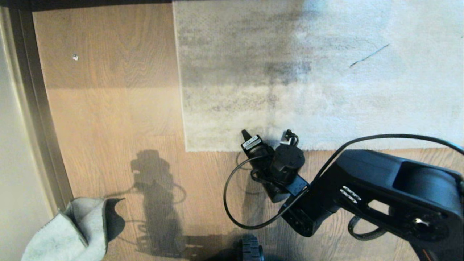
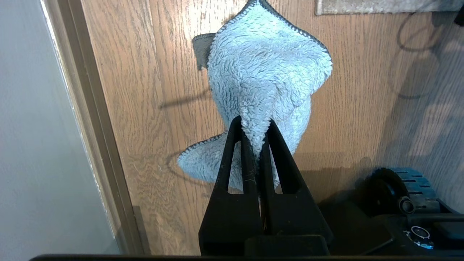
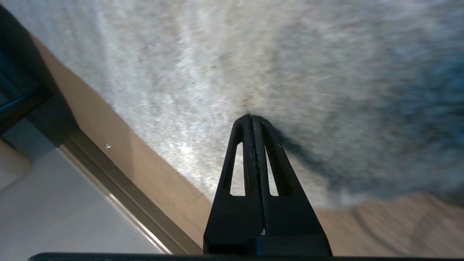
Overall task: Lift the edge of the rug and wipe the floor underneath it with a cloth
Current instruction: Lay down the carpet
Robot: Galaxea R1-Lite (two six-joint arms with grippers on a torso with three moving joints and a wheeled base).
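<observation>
The pale grey mottled rug (image 1: 308, 79) lies flat on the wood-grain floor (image 1: 108, 108). Its near rug edge (image 1: 217, 149) ends in a square corner (image 1: 187, 149). My right gripper (image 1: 245, 133) is shut and empty, its tips just over the rug inside that near edge, a little right of the corner. In the right wrist view the shut gripper (image 3: 253, 117) points at the rug pile (image 3: 217, 72). My left gripper (image 2: 253, 125) is shut on the cloth (image 2: 268, 69), a fluffy pale rag with stitched edges that hangs above the floor. In the head view the cloth (image 1: 69, 232) shows at the lower left.
A dark skirting strip (image 1: 40, 108) and pale wall run along the left. A small white speck (image 1: 75, 57) lies on the planks. My base wheel (image 1: 251, 250) is at the bottom centre, and a black cable (image 1: 226, 203) loops off the right arm.
</observation>
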